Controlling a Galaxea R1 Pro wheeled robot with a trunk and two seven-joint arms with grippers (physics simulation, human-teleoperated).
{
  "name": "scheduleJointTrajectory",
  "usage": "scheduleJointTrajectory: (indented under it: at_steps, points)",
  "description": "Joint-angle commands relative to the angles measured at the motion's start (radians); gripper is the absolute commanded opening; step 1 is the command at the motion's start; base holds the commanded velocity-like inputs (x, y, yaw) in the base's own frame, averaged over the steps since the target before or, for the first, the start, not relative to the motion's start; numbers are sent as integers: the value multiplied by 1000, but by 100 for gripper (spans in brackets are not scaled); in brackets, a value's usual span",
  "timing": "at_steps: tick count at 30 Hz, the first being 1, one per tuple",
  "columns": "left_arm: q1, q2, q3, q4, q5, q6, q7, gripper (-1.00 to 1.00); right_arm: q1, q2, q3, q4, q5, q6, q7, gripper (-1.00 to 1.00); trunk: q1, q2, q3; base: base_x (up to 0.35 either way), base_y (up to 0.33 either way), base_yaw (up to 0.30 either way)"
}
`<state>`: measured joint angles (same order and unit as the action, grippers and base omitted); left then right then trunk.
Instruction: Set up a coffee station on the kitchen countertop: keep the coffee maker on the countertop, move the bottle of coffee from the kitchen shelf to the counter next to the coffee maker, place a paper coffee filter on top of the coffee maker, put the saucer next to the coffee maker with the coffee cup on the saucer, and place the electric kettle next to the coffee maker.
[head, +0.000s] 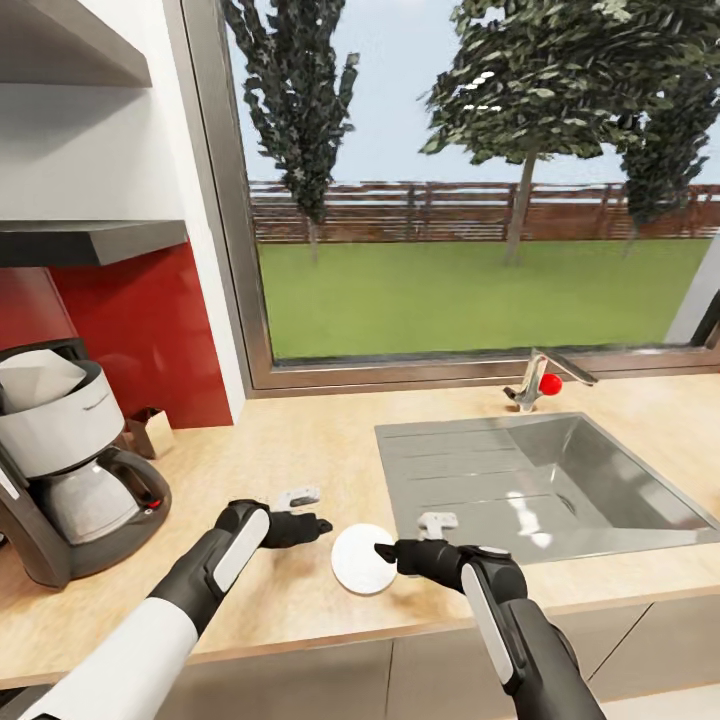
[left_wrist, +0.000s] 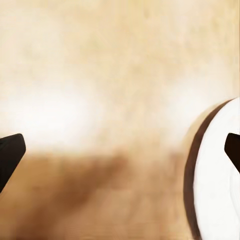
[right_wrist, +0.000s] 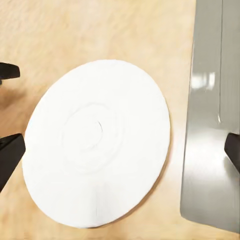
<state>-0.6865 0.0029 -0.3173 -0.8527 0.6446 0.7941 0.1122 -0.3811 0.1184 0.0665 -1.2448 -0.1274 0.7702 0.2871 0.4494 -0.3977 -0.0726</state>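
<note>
The white saucer lies flat on the light-wood kitchen countertop, near its front edge and left of the sink. My right gripper is open at the saucer's right edge; in its wrist view the saucer lies below the spread fingers. My left gripper is open and empty, just left of the saucer. The black coffee maker stands at far left, a white paper coffee filter in its basket. Bottle of coffee, coffee cup and electric kettle are out of view.
The steel sink and its faucet with a red knob are sunk into the counter at right. A small brown box-like object stands by the red backsplash. A dark shelf hangs above the coffee maker.
</note>
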Motion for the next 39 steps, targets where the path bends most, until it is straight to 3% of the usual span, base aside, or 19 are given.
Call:
scheduleJointTrajectory:
  at_steps: [1, 5, 8, 13, 14, 19, 39]
  points:
    - [6, 0, -2, -1, 22, 3, 11, 100, -1, 1, 0, -1, -8, 18, -2, 100, 1, -2, -2, 0, 0, 0]
    - [22, 1, -2, -3, 68, 4, 11, 100, 1, 1, 0, -1, -8, 38, -2, 100, 1, -2, -2, 0, 0, 0]
    - [25, 2, -2, -5, 78, 4, 11, 100, 2, 1, 1, -1, -8, 41, -2, 100, 1, -2, -2, 0, 0, 0]
    - [25, 0, -2, -11, 88, 5, 11, 100, 4, 1, 45, 0, -8, 42, -2, 100, 1, -2, -2, 0, 0, 0]
    - [24, 0, -3, -15, 121, 5, 11, 100, 5, 1, 59, 2, -8, 42, -2, 100, 1, -2, -2, 0, 0, 0]
    - [24, 0, -3, -15, 162, 7, 9, 100, 5, 1, 62, 2, -8, 43, -2, 100, 1, -2, -2, 0, 0, 0]
    - [24, -15, -4, -23, 174, 52, -32, 100, 5, 1, 62, 2, -8, 43, -2, 100, 1, -2, -2, 0, 0, 0]
